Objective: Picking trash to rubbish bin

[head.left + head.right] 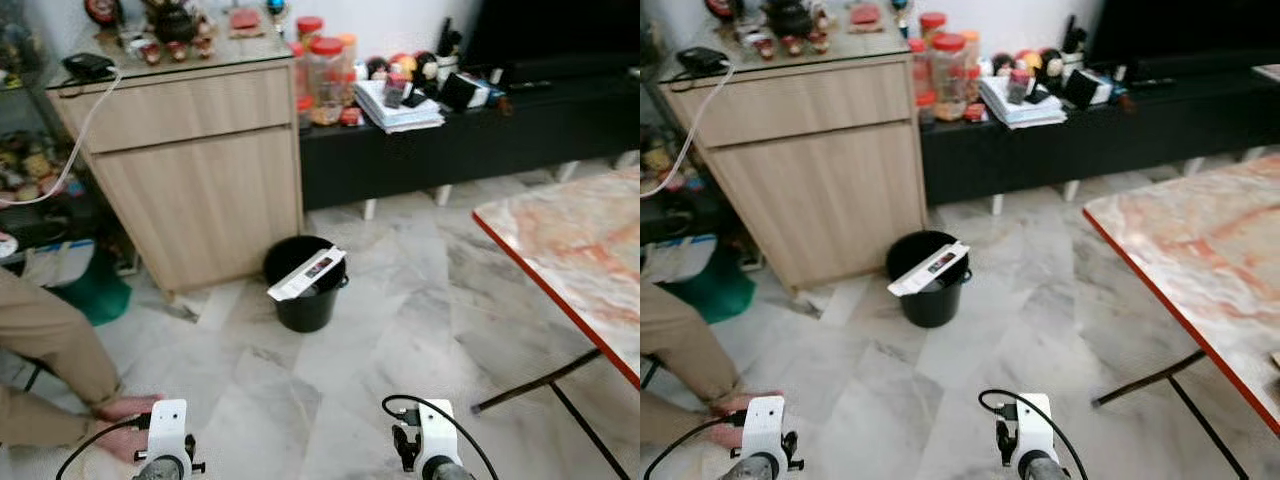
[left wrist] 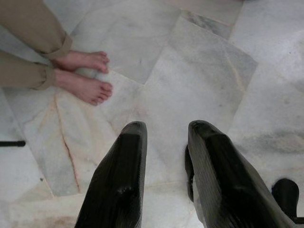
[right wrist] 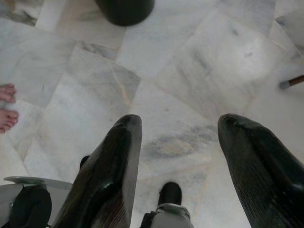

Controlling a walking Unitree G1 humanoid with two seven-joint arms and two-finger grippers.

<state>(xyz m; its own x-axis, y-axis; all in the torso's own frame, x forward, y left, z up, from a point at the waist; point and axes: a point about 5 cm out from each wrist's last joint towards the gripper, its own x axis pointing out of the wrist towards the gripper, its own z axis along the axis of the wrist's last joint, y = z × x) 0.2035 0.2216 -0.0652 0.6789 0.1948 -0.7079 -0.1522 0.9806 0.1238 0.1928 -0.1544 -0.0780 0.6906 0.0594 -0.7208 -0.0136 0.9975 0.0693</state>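
A flat box (image 1: 306, 274) lies across the black bin (image 1: 305, 300). Both grippers, left (image 2: 166, 130) and right (image 3: 180, 123), hang spread apart and empty over the floor (image 1: 400, 300).

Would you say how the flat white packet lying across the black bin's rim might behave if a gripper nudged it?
The white packet looks thin and light, so it would probably slide easily. It bridges the rim of the black bin at a tilt, overhanging, so a nudge might tip it in or onto the floor.

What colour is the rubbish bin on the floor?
Black; the rubbish bin shows best in the left eye view.
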